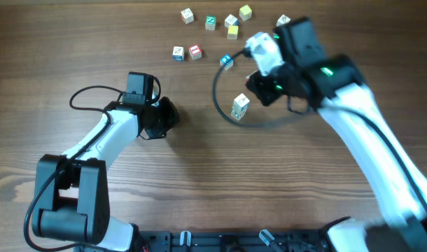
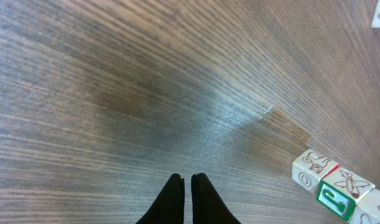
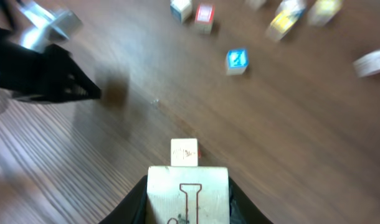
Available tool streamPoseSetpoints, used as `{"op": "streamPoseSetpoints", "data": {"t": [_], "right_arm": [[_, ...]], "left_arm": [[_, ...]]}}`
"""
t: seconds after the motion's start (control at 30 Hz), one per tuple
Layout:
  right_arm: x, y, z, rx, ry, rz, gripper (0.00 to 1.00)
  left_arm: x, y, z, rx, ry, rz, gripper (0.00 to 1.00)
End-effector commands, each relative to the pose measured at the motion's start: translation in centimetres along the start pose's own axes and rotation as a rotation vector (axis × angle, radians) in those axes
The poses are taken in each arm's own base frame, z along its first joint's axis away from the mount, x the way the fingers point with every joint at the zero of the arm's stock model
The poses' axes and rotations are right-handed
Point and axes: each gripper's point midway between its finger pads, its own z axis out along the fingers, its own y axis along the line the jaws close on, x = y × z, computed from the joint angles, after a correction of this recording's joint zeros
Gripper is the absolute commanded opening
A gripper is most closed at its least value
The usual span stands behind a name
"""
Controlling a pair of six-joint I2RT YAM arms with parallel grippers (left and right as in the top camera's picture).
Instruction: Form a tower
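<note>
Left fingers: my left fingers (image 2: 170, 200) are clenched on nothing, tips almost touching, low over the bare counter (image 1: 199, 175) at 9 o'clock of the tower.
Right fingers: my right fingers (image 3: 136, 202) are grasping the J cube (image 3: 189, 186), a white letter cube with a red J on its upper face, one pad on each side.
Tower: the tower (image 1: 240, 105) stands near the middle of the counter, one cube wide. My left wrist view shows three stacked cubes with green and red markings, and one end runs off the frame.
Gap: from above, my right fingers sit at about 1 o'clock of the tower, just beside it. In my right wrist view the tower's top face shows just past the J cube at 12 o'clock. I cannot tell whether the two touch.
Done: several cubes are stacked, and the column looks straight from above.
Nearest spare: a blue-faced cube (image 1: 227, 61) lies alone at about 11 o'clock of the tower, apart from it.
Far: the loose letter cubes (image 1: 211, 22) are scattered at 12 o'clock along the far edge, well apart from the tower.
Left to do: I judge the J cube is not yet placed. It needs centring over the top face, setting down and letting go. How many of the spares should follow, the pictures do not say.
Risk: a narrow column could topple if the cube lands off-centre.
</note>
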Motion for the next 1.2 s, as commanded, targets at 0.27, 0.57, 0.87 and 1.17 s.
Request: {"op": "streamPoseSetpoints", "data": {"t": [0.27, 0.57, 0.87, 1.17], "right_arm": [[2.9, 2.3, 7.0, -0.032, -0.007, -0.043, 0.05], [4.4, 1.9, 10.0, -0.013, 0.072, -0.047, 0.05], [4.7, 1.1, 10.5, 0.031, 0.086, -0.054, 0.05], [5.0, 0.3, 10.7, 0.045, 0.093, -0.063, 0.05]], "left_arm": [[-0.3, 0.4, 0.2, -0.016, -0.009, -0.011, 0.09], [-0.2, 0.4, 0.2, -0.017, -0.009, -0.011, 0.11], [-0.2, 0.4, 0.2, -0.017, -0.009, -0.011, 0.12], [-0.2, 0.4, 0.2, -0.016, -0.009, -0.011, 0.11]]}}
